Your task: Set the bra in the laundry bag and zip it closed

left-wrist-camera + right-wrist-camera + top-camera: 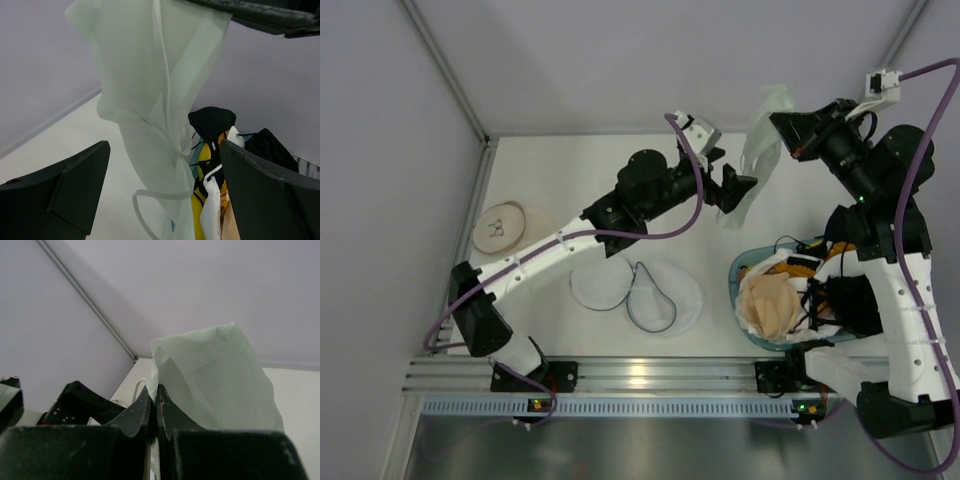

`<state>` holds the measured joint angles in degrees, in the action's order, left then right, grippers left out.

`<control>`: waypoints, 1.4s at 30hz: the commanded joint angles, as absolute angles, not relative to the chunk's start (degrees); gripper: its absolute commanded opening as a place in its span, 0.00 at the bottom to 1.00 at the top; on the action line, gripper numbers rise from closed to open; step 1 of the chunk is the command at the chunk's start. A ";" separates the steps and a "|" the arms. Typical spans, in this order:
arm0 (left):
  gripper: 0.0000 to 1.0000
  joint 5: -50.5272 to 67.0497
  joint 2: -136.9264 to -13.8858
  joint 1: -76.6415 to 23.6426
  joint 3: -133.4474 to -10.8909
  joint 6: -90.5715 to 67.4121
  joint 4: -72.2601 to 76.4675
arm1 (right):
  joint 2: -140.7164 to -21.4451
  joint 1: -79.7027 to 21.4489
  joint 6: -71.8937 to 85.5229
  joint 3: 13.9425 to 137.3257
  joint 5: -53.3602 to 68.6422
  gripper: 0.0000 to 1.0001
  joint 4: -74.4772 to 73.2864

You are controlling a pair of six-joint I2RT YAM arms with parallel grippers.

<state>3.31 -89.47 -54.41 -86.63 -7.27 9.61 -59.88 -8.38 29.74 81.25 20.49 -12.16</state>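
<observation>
A pale green sheer bra (758,150) hangs in the air above the back right of the table. My right gripper (784,124) is shut on its top edge; in the right wrist view the fabric (220,380) is pinched between the closed jaws (156,390). My left gripper (732,190) stands wide open just left of the hanging bra (150,100), whose lower part and strap dangle between the spread fingers (162,150) without visibly touching them. The laundry bag (635,293), white mesh with dark wire hoops, lies flattened on the table at centre front.
A blue basket (737,272) full of garments stands at the right, under the right arm. A beige round padded item (505,227) lies at the far left. Grey walls enclose the table on the left, back and right.
</observation>
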 commanded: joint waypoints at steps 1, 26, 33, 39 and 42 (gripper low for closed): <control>0.96 -1.82 -91.66 -55.80 -89.91 -4.49 12.57 | -56.96 -9.32 30.58 81.47 20.65 0.00 -7.47; 0.00 -22.94 -85.97 -55.99 -89.65 18.01 14.60 | -50.19 -10.28 24.09 76.73 10.73 0.83 -30.91; 0.00 -21.26 -80.87 -55.90 -88.07 23.03 4.57 | -47.29 -10.28 23.38 74.28 11.94 0.97 -31.05; 0.00 -13.11 -74.01 -55.99 -78.76 28.12 4.92 | -49.13 -10.37 19.17 70.15 30.35 0.97 -16.40; 0.00 -12.57 -71.46 -55.90 -76.65 25.85 5.18 | -51.23 -11.16 17.58 70.22 30.77 0.96 -12.58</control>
<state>-15.51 -74.63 -55.88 -78.13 25.26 4.12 -49.52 -9.85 20.58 70.17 24.23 -22.39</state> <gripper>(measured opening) 0.028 0.966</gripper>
